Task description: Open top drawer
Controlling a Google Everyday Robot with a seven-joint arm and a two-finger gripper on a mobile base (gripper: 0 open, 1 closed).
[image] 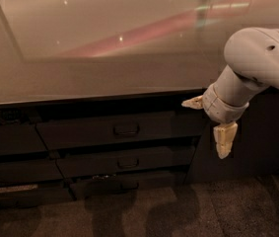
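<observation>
The top drawer (80,133) is the widest dark front just under the countertop edge, with a small loop handle (126,130) at its centre. Its front sits flush with the cabinet. My gripper (209,121) hangs to the right of the drawer, level with its front and apart from the handle. It is open and empty. One pale finger (193,102) points left toward the drawer. The other finger (224,139) points down.
A glossy countertop (104,73) spans the view above the drawers. Two shallower dark drawers, a middle one (124,163) and a bottom one (112,185), sit below the top drawer. A dark cabinet panel (262,142) stands behind the gripper. Carpeted floor (144,216) lies in front.
</observation>
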